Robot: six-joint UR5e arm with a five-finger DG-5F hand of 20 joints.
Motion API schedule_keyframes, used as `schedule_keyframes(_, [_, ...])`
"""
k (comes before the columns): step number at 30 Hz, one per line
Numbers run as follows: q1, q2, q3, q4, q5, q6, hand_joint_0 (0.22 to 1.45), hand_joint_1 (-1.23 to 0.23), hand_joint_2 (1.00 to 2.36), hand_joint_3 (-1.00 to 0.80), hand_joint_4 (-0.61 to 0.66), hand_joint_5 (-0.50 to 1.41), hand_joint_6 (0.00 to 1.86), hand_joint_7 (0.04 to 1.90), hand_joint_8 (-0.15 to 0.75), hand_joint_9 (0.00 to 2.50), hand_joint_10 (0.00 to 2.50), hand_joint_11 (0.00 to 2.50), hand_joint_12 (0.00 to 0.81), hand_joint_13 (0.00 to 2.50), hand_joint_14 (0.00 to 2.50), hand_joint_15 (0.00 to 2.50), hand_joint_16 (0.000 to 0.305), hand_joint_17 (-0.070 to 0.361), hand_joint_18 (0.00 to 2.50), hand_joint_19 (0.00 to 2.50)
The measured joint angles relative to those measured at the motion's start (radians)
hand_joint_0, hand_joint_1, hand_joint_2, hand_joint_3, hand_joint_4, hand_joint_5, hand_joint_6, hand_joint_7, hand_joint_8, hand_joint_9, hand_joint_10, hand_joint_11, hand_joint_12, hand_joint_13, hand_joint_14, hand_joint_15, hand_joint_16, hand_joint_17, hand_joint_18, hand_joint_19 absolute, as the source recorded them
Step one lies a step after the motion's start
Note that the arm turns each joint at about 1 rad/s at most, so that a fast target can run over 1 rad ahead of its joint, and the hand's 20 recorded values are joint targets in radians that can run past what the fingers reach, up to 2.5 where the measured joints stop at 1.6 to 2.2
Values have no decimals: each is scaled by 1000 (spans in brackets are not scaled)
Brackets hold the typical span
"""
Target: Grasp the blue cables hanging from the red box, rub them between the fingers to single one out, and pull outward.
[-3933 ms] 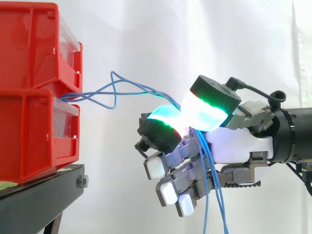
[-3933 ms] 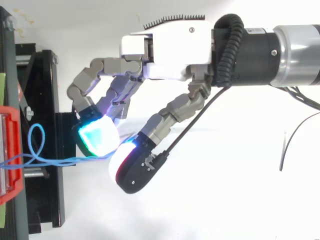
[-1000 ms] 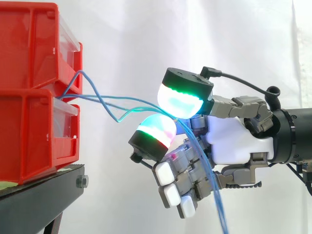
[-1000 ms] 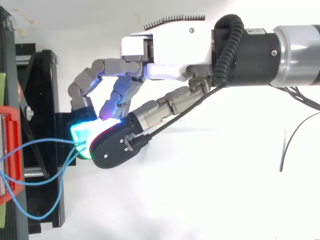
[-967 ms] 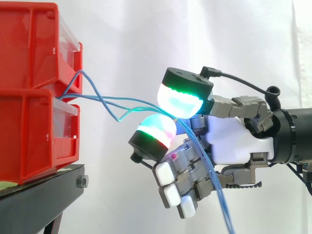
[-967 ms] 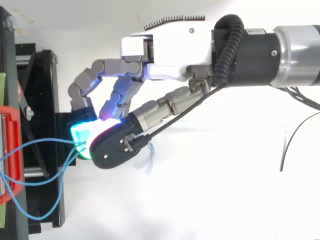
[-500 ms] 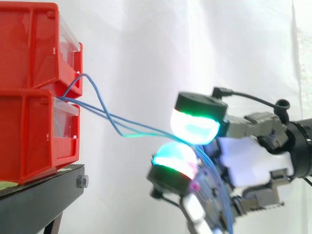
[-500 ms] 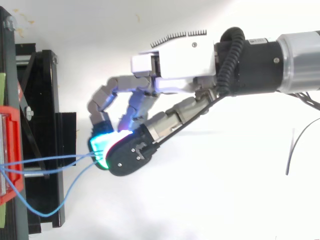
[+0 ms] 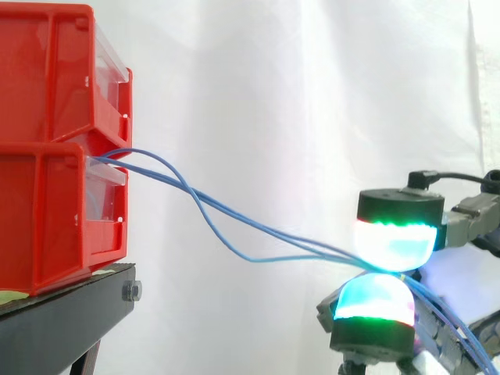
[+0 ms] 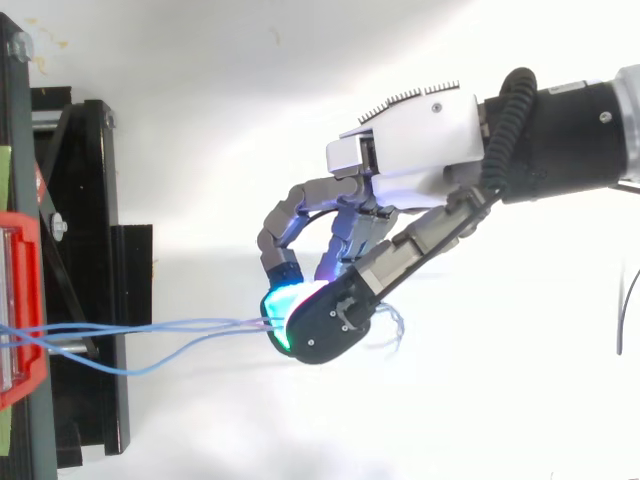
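- A white curtain (image 9: pixel 273 94) is seen behind the whole work in the side view.
- Two red bins are stacked at the left: an upper red bin (image 9: pixel 55 70) is set on a lower red bin (image 9: pixel 47 219), and each has a clear front.
- The bins are carried by a black stand (image 9: pixel 55 328), which is also seen from above (image 10: pixel 85 200).
- The hand (image 10: pixel 420 140) is held well apart from the bins, out to the right of the stand. Its fingers (image 9: pixel 393 238) are curled, with two glowing pads pressed together, one above the other, and the cables pinched between them.
- The blue cables (image 9: pixel 234 223) are led out of the front of the stack, at the seam where the two bins meet. They are crossed over one another just beyond the bins and are strung downward and to the right as far as the pinch. In the top view they (image 10: pixel 170 335) are drawn nearly straight from the bin to the pads, with one strand sagging slightly.
- Past the pads, the strands are seen trailing down toward the lower right corner of the side view.
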Motion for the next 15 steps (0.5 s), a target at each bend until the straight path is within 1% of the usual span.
schedule_keyframes(2, [0, 3, 0, -3, 3, 1, 552, -780, 1000, -497, 114, -138, 868, 1092, 265, 964, 14, 430, 362, 857, 21, 618, 45, 101, 728, 657])
schedule_keyframes(7, [-1, 5, 12, -5, 14, 1, 522, -768, 1000, -500, 117, -137, 868, 1088, 274, 967, 12, 427, 374, 863, 20, 612, 46, 104, 741, 647])
schedule_keyframes(15, [-2, 6, 26, -6, 16, -2, 503, -792, 1000, -500, 120, -138, 868, 1103, 278, 958, 12, 434, 382, 864, 21, 611, 48, 107, 747, 640])
